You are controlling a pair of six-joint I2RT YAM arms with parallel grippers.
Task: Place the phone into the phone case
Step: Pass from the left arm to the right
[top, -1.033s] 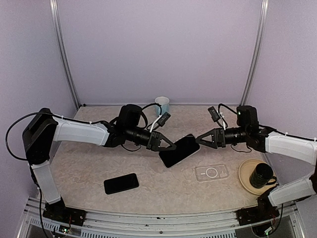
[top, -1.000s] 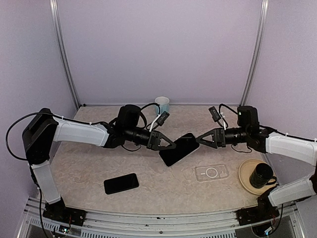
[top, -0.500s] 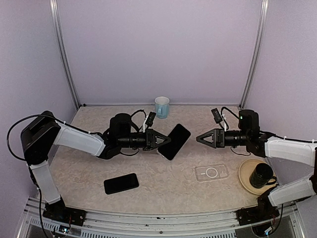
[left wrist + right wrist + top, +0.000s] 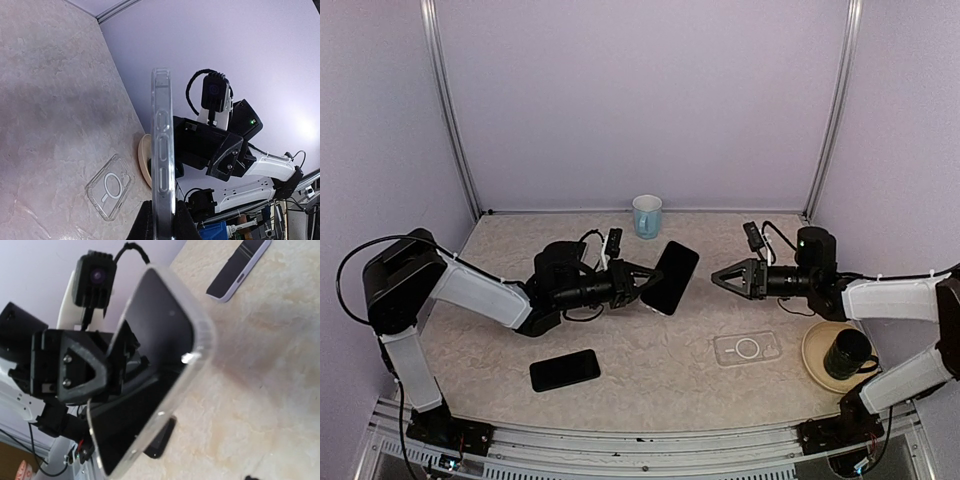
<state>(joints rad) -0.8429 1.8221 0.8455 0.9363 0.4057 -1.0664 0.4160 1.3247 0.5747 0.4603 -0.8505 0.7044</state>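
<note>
A black phone [image 4: 672, 275] with a clear case round its rim hangs above the middle of the table, tilted up on edge. My left gripper [image 4: 643, 284] is shut on the middle of its left long edge. In the left wrist view the black pads [image 4: 144, 226] pinch the phone's clear edge [image 4: 163, 140]. My right gripper [image 4: 717, 279] stands open a short gap to the right of that phone, touching nothing. Its wrist view faces the dark screen [image 4: 150, 360]. A second black phone [image 4: 565, 370] lies flat at the front left. An empty clear phone case [image 4: 747, 348] [image 4: 109, 187] lies flat at the front right.
A tan plate [image 4: 815, 360] carrying a black mug [image 4: 847, 352] sits at the front right, beside the empty case. A pale blue cup [image 4: 647, 215] stands at the back wall. Purple walls close in the back and both sides.
My left arm has pulled back to the left with the phone and tipped it more upright. A gap has opened between the phone and my right gripper, which has shifted only slightly.
</note>
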